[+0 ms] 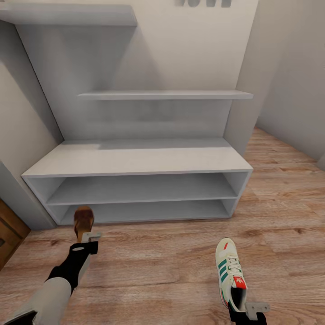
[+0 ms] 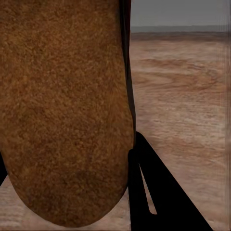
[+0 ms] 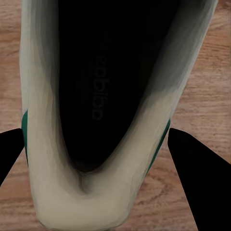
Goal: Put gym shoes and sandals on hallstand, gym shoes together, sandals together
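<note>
Left gripper [image 1: 85, 235] clamps a sandal [image 1: 83, 220], right gripper [image 1: 243, 311] clamps a gym shoe [image 1: 230, 271], both facing the bare-shelved hallstand [image 1: 135, 162].

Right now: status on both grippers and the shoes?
Left gripper shut on sandal. Right gripper shut on gym shoe. Hallstand ahead, nothing on its shelves, nothing in the way.

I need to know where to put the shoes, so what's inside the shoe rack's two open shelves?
Both open shelves of the hallstand look bare. The sandal in the left tool covers a small stretch of the lower shelf's left end.
</note>
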Robot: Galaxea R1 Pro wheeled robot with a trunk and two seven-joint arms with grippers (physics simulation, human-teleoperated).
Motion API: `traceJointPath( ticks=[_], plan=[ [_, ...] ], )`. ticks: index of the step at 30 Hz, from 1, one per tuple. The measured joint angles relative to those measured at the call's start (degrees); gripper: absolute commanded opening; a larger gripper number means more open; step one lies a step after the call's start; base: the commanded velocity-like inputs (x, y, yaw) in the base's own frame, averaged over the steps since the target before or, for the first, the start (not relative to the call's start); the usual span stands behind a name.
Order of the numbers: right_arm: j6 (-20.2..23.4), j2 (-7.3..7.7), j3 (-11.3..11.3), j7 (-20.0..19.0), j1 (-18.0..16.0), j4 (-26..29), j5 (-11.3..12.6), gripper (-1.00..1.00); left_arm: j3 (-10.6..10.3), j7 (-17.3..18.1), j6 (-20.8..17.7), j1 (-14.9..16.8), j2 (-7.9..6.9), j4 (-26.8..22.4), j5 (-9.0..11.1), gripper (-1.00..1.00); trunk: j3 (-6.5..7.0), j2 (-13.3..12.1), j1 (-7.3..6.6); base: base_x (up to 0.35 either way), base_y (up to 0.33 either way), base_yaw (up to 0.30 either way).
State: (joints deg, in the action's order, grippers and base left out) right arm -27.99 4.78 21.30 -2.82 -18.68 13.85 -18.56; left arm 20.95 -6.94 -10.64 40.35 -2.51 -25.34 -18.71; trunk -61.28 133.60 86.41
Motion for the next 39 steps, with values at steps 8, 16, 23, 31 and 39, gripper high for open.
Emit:
traceJointPath(
  ticks=[8,16,23,31,39],
  plan=[
    [0.0,0.02,0.0,-0.1,0.0,0.0,0.0,-1.00,0.0,5.0,-0.4,2.2,0.44,-0.5,-0.3,-1.00,0.00,0.0,0.00,0.000,0.000,0.000],
    [0.0,0.11,0.1,0.0,0.0,0.2,0.1,-1.00,0.0,5.3,-0.4,2.8,0.45,-0.5,-0.6,-1.00,0.00,0.0,-0.02,0.083,-0.040,0.000],
    [0.0,0.16,0.2,0.1,0.0,0.2,0.1,-1.00,0.0,5.3,-0.4,2.9,0.53,-0.5,-0.6,-1.00,0.00,0.0,-0.03,0.258,-0.136,-0.037],
    [0.0,0.16,0.2,0.1,0.0,0.2,0.1,-1.00,0.0,5.3,-0.4,2.9,0.51,-0.5,-0.6,-1.00,0.16,0.0,-0.03,0.279,-0.162,-0.207],
    [0.0,0.16,0.2,0.1,0.0,0.3,0.2,-1.00,0.1,5.2,-0.4,2.7,0.48,-0.6,-0.6,-1.00,0.21,0.0,-0.01,0.187,-0.068,-0.043]
  ],
)
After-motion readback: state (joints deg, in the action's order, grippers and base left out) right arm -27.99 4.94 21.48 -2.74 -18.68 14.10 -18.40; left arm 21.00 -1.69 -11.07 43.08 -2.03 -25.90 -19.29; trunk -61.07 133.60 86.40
